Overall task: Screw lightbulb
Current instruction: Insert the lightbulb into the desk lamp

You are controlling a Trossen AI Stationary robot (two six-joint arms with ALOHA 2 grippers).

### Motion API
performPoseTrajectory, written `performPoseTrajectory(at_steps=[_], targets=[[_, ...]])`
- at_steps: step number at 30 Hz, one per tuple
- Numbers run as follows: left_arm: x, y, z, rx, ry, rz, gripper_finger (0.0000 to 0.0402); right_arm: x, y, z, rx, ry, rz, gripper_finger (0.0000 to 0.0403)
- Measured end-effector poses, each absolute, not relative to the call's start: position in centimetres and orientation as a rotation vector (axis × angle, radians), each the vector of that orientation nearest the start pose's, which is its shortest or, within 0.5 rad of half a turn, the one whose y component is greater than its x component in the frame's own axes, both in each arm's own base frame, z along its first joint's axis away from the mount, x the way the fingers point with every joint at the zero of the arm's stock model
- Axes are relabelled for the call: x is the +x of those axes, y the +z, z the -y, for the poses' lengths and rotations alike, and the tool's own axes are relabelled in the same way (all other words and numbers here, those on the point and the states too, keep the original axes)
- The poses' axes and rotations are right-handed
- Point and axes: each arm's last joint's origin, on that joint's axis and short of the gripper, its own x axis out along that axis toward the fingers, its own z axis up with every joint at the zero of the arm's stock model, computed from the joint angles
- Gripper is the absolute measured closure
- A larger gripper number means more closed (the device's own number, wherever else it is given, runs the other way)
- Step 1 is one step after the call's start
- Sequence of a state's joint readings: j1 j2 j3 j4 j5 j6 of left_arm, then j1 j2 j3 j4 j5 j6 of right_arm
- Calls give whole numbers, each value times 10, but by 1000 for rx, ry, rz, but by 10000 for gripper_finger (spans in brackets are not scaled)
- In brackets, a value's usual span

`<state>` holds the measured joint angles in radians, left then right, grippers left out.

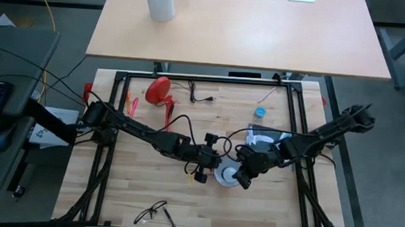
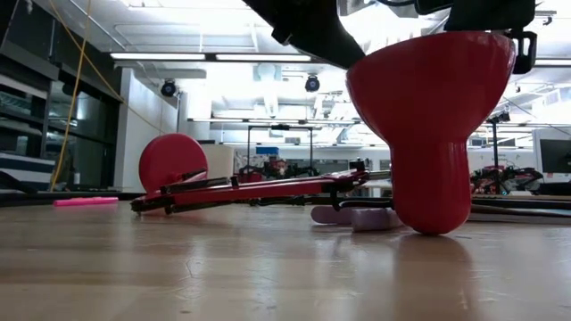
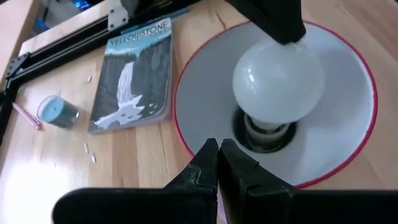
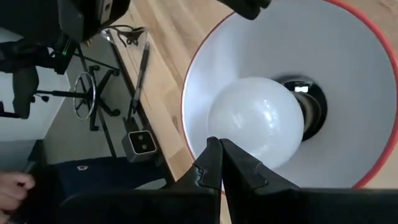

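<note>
The red lamp shade (image 2: 428, 116) stands on its narrow end, its white-lined mouth (image 3: 348, 112) facing up. The white lightbulb (image 3: 278, 81) sits upright in the socket at the shade's bottom, its screw base (image 3: 267, 127) partly showing. My left gripper (image 3: 219, 149) is shut at the shade's left rim. My right gripper (image 4: 219, 149) is shut with its tips at the bulb's globe (image 4: 255, 121). In the high view both grippers meet over the shade (image 1: 227, 176), the left gripper (image 1: 213, 168) on its left and the right gripper (image 1: 241, 177) on its right. My left gripper lays its shut fingers against the shade's red rim on the left side (image 2: 357, 64). They come slanting down from the table's left. The shade stays standing on the table on its narrow end. My right gripper rests its shut fingertips (image 3: 291, 34) against the upper side of the bulb's globe (image 3: 297, 51). The fingers slant down from the table's right. The bulb stands upright in the socket.
The lamp's red base (image 1: 158, 90) and arm (image 2: 259, 187) lie toward the far left. A Yellowstone booklet (image 3: 134, 74), a small blue cup (image 3: 56, 112) and a pink pen (image 3: 28, 115) lie right of the shade. Eyeglasses (image 1: 152, 212) lie near the front edge.
</note>
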<state>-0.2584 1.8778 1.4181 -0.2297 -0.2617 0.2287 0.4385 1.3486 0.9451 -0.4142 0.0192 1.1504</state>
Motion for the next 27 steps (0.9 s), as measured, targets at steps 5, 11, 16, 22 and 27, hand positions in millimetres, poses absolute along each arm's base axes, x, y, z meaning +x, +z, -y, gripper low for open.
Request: performPoseTrajectory(at_steps=[5,11,16,22,27], targets=[[408,239,100,396,-75,-665,401,252,250,-115,884,-124,-898,403],[410,236,104,365,-95,-661,401,256,250,-110,895,-137,-871,403],[410,234,104,366,-95,-664,402,257,250,-109,897,-138,-868,403],[411,234,103,384,-87,-663,401,256,250,-110,897,-125,-878,403],[411,234,103,394,-89,-664,402,256,250,-111,898,-116,-884,403]])
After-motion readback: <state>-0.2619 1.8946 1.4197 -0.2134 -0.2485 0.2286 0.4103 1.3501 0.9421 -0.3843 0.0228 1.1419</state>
